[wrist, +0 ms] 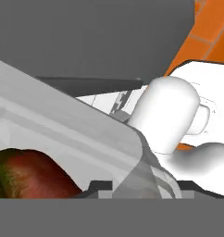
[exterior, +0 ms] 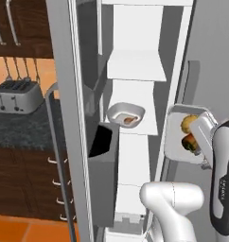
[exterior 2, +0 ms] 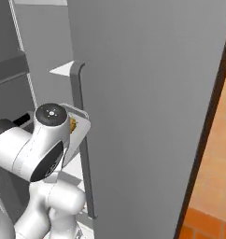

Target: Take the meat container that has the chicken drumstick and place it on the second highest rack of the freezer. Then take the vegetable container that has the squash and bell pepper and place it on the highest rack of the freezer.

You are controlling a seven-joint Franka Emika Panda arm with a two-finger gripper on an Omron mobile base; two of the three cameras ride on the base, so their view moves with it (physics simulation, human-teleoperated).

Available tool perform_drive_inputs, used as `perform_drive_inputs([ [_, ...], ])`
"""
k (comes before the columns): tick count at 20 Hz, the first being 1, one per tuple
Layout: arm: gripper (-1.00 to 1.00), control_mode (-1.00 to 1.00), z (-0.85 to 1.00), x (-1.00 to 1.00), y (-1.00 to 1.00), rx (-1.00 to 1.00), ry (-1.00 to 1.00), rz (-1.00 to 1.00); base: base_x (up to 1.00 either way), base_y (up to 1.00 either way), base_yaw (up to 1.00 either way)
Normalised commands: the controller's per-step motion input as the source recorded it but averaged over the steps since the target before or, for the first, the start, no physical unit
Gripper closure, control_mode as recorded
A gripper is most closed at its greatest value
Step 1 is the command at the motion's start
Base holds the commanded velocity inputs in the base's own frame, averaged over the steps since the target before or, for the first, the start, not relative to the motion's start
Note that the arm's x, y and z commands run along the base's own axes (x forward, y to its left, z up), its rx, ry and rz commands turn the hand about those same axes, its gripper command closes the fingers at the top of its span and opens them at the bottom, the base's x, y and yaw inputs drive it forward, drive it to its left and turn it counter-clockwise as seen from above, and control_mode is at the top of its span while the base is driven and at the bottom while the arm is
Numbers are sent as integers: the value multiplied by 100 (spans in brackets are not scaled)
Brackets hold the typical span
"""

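Two vegetables fill the tilted vegetable container (exterior: 175, 142); whether the fingers (exterior: 201, 137) clamp it, I cannot tell.

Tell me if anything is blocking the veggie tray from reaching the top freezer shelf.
Possibly: the vegetable container sits low and right of the highest rack, close against the freezer's grey right wall. The rack itself is bare.

Freezer (exterior: 135, 156) open, white shelves stacked inside. Upper shelf (exterior: 136, 66) bare. Next shelf down (exterior: 145, 124) carries a white bowl-like container (exterior: 126, 113) with the drumstick (exterior: 130, 120) in it, sitting toward the shelf's left front. Dark worktop (exterior: 22, 125) at left carries a toaster (exterior: 17, 96).
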Motion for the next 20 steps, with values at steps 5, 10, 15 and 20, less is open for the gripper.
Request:
perform_drive_inputs([
  [5,100,100,0,0,0,0,0,0,28,-8,65],
  [10,100,100,0,0,0,0,0,0,10,-2,60],
  [15,100,100,0,0,0,0,0,0,3,0,55],
  [20,100,100,0,0,0,0,0,0,41,0,18],
])
